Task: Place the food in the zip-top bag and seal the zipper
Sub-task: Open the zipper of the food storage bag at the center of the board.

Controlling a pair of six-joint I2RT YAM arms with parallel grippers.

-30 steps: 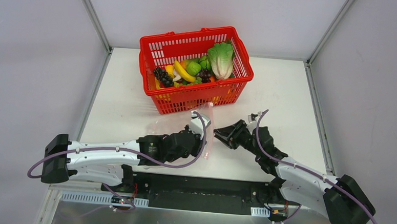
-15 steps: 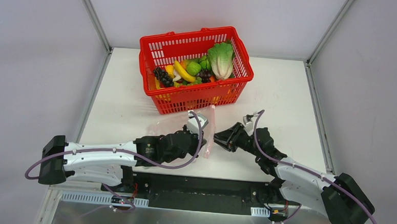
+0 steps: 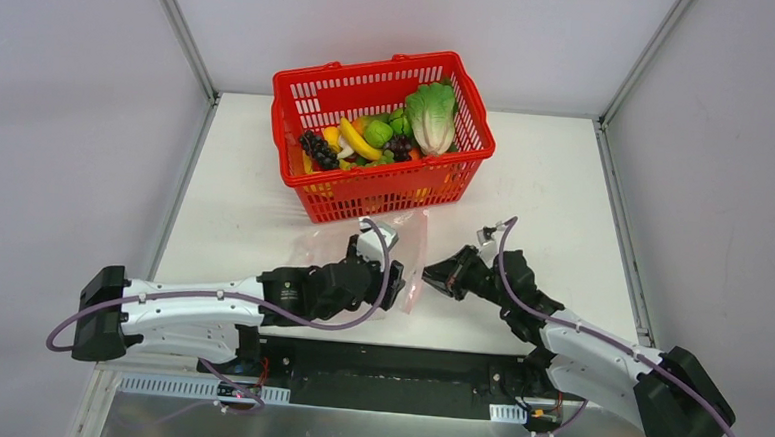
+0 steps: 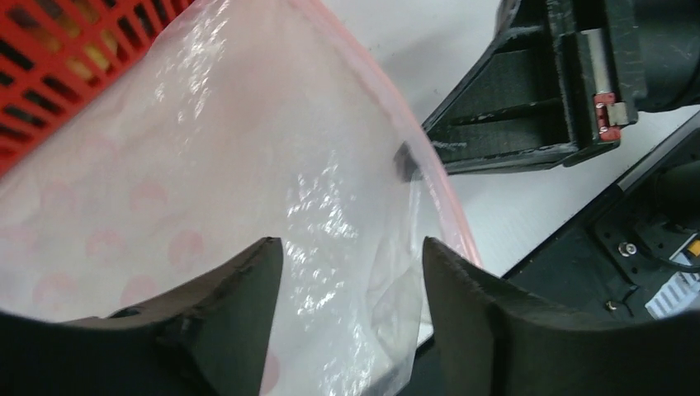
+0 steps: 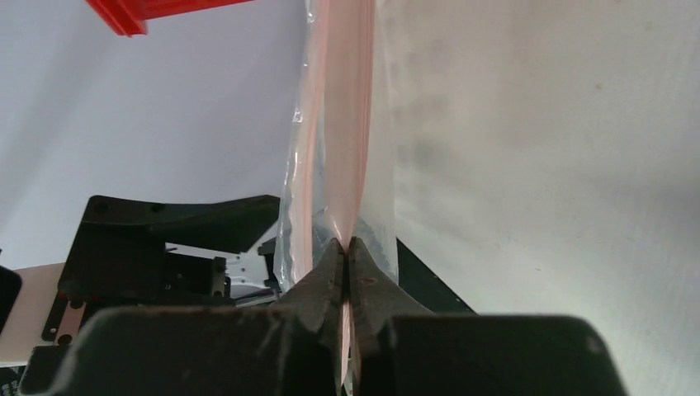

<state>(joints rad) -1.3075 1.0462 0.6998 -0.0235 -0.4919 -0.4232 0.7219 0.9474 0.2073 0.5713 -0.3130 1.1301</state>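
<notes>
The clear zip-top bag (image 3: 334, 248) lies on the table in front of the red basket, and nothing shows inside it. Its pink zipper (image 3: 418, 263) runs along the right edge. My right gripper (image 3: 429, 276) is shut on that zipper (image 5: 338, 124), with the strip pinched between the fingertips (image 5: 333, 256). My left gripper (image 4: 351, 256) stands open just left of it, and loose film of the zip-top bag (image 4: 248, 148) lies between its fingers without being gripped. The food stays in the basket: cabbage (image 3: 431, 116), bananas (image 3: 358, 139), dark grapes (image 3: 317, 147) and green pieces (image 3: 378, 133).
The red mesh basket (image 3: 385, 193) stands at the back middle of the white table (image 3: 556, 177), close behind the bag. Grey walls with metal rails close in the left and right sides. The arm bases sit on a black plate at the near edge.
My left gripper has opened and let go of the bag. My right gripper has closed on the pink zipper edge. Both grippers shifted slightly; the bag lies a little flatter.
</notes>
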